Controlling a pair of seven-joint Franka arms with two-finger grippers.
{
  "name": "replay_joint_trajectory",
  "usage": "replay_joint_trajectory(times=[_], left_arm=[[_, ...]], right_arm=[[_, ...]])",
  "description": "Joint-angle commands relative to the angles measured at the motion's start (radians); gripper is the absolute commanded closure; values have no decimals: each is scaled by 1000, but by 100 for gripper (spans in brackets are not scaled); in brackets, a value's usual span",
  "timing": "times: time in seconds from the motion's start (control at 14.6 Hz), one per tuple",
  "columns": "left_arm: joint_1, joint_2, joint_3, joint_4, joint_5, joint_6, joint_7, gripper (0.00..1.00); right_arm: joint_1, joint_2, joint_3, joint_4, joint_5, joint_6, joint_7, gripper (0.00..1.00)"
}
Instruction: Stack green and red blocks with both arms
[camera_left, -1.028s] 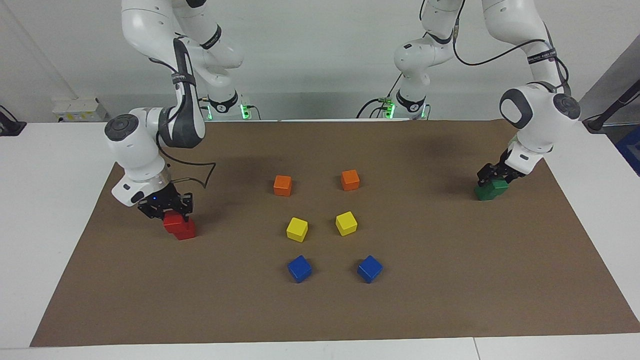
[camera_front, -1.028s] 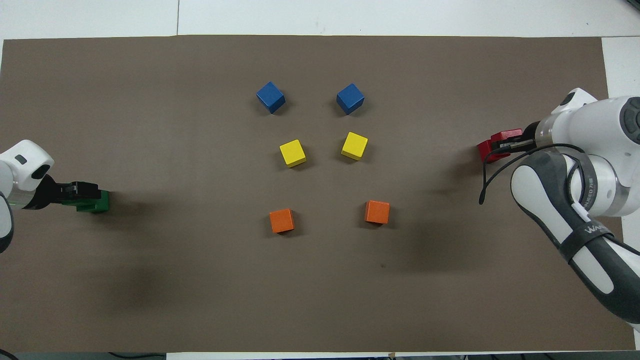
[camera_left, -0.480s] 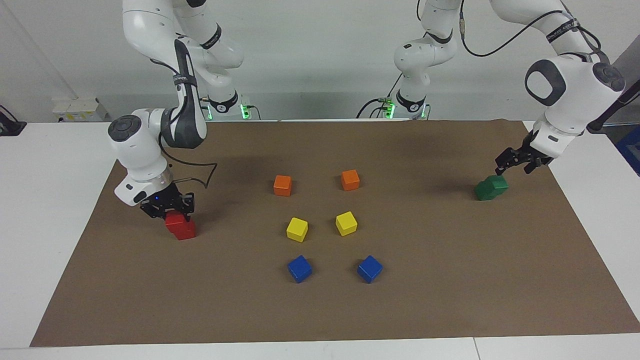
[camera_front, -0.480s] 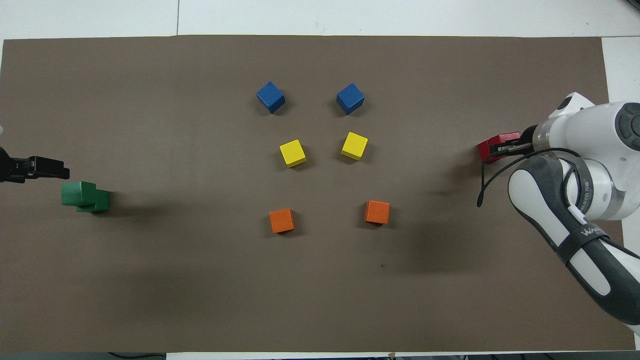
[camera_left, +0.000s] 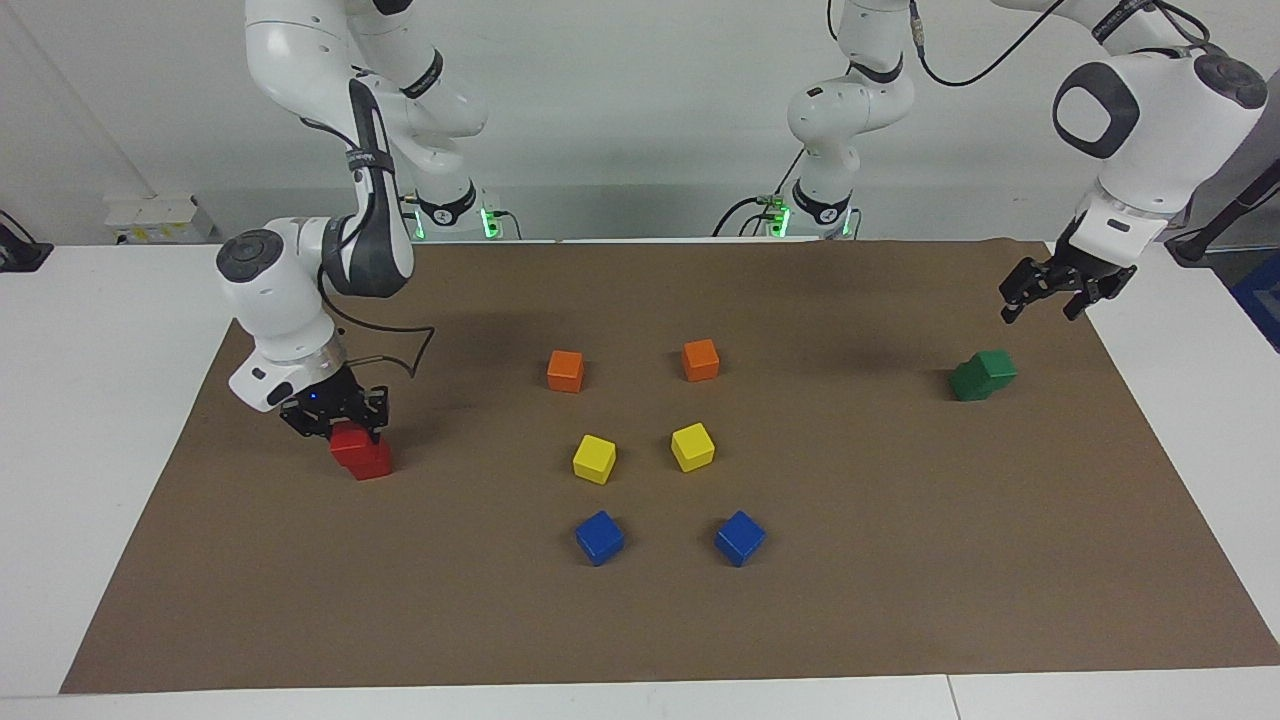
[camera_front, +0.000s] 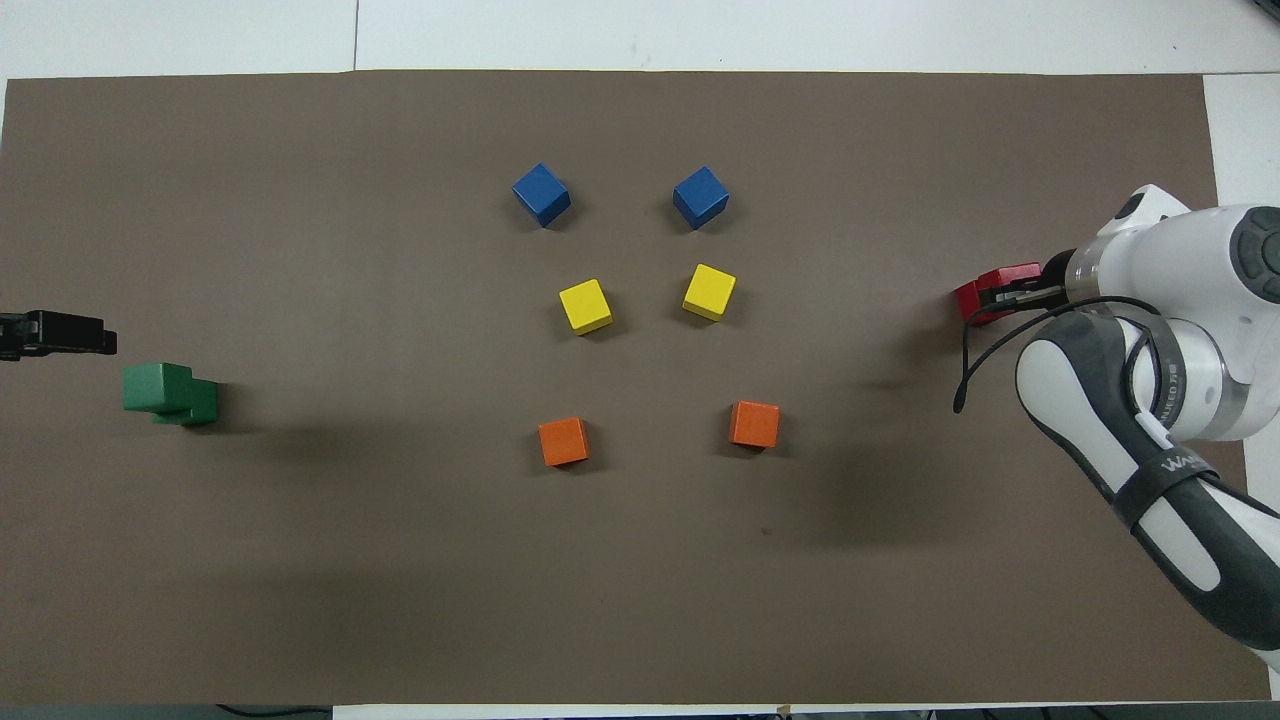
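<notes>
Release comes next for the right gripper (camera_left: 335, 425), clamped on the upper red block (camera_left: 352, 441) atop its slightly offset twin at the right arm's end: open squarely and lift straight, as the left gripper (camera_left: 1058, 290), fingers apart, hangs above the finished green stack (camera_left: 983, 374).

block (camera_left: 997, 363) on block (camera_left: 966, 382), pairs apart
</notes>
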Motion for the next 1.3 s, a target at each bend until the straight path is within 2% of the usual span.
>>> replay_joint_trajectory(times=[0.0,0.14,0.27,0.62,1.23], left_arm=[[-16,-13,-12,24,-2,-37,2,0],[-18,-1,-13,73,-2,-80,-14,0],[-38,5,-27,107,-2,-109,-109,0],[-70,19,-27,139,-1,-128,-156,0],[-124,22,-29,171,1,-157,-199,0]], right_arm=[[-4,-9,7,-28,9,31,14,3],[-4,-9,7,-28,9,31,16,0],[-4,-9,7,-28,9,31,16,0],[14,-7,7,-8,10,-11,19,0],[13,-72,7,255,-3,-398,8,0]])
